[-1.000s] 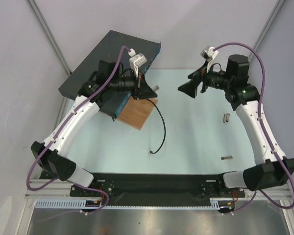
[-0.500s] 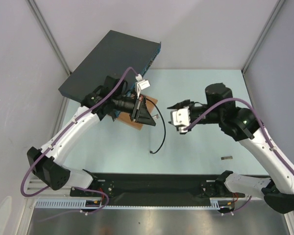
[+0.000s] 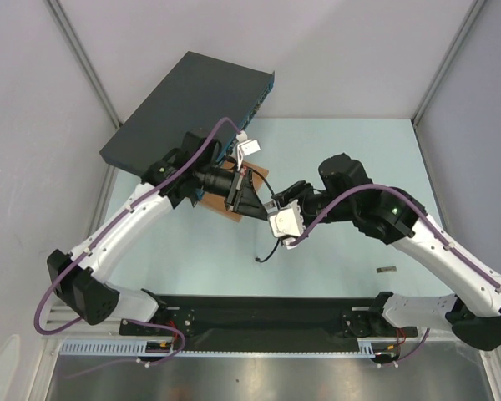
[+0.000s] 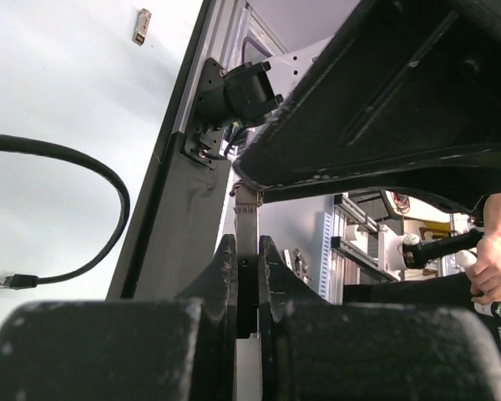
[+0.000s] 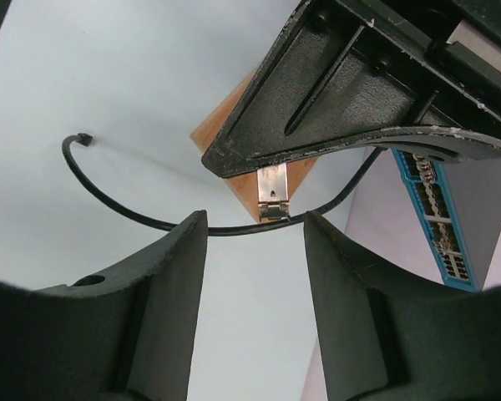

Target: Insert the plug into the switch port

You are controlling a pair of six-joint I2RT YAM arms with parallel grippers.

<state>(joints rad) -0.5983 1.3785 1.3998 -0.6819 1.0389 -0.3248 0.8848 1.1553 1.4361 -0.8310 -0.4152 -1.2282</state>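
A small silver plug [image 4: 247,219] is clamped between the fingers of my left gripper [image 4: 247,266], which is shut on it, and it sticks out past the tips. From the right wrist, the plug [image 5: 273,194] hangs from the left gripper's black body, just beyond my right gripper [image 5: 255,238]. That gripper is open, with nothing between its fingers. From above, both grippers meet nose to nose near the left gripper [image 3: 263,203] over the table. The switch [image 3: 184,104] lies at the back left, its teal socket face [image 5: 434,209] showing at the right.
A brown wooden board [image 3: 223,209] lies under the left gripper. A loose black cable [image 3: 277,236] curves across the table, ending in a small connector [image 3: 258,260]. A small metal piece [image 3: 386,269] lies near the right front. Grey walls enclose the table.
The right arm has swung from the back right down and left until its gripper faces the left one, and its jaws have narrowed. The left gripper has shifted forward over the board with the plug.
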